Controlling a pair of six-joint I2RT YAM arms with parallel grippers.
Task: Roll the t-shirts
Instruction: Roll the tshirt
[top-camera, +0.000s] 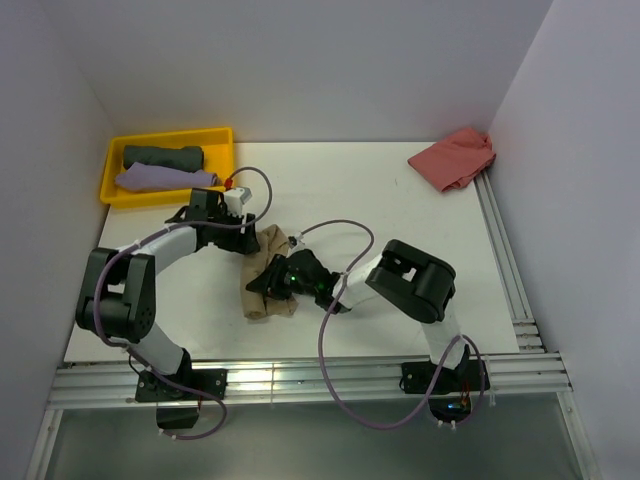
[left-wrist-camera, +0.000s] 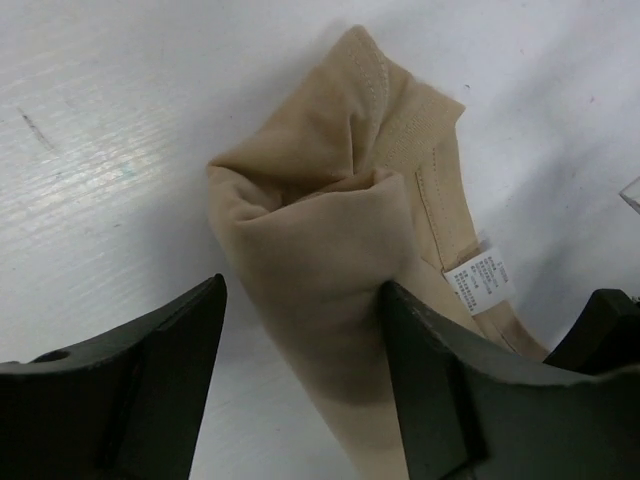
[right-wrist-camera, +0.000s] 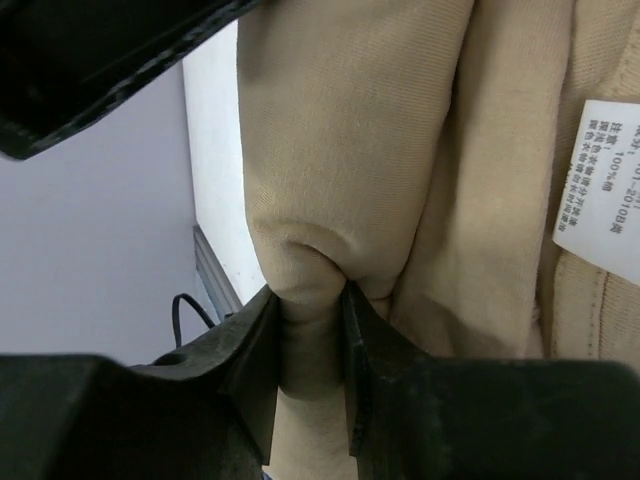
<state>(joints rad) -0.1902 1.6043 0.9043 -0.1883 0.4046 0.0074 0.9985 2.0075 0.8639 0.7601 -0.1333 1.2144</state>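
Four t-shirts, two grippers, one tray. Tan t-shirt (top-camera: 268, 287) mid-table (top-camera: 350, 195), between arms — soft matte knit bunched into long loose roll, stitched hem and white label (left-wrist-camera: 480, 280) showing. Grey-green t-shirt (top-camera: 163, 157) and lilac t-shirt (top-camera: 165, 179) rolled, side by side in yellow tray (top-camera: 170, 133). Salmon-red t-shirt (top-camera: 455, 158) crumpled, far right corner. Left gripper (left-wrist-camera: 300, 290) spread wide astride roll's end, not clamped; right gripper (right-wrist-camera: 310, 295) pinches tan fold.
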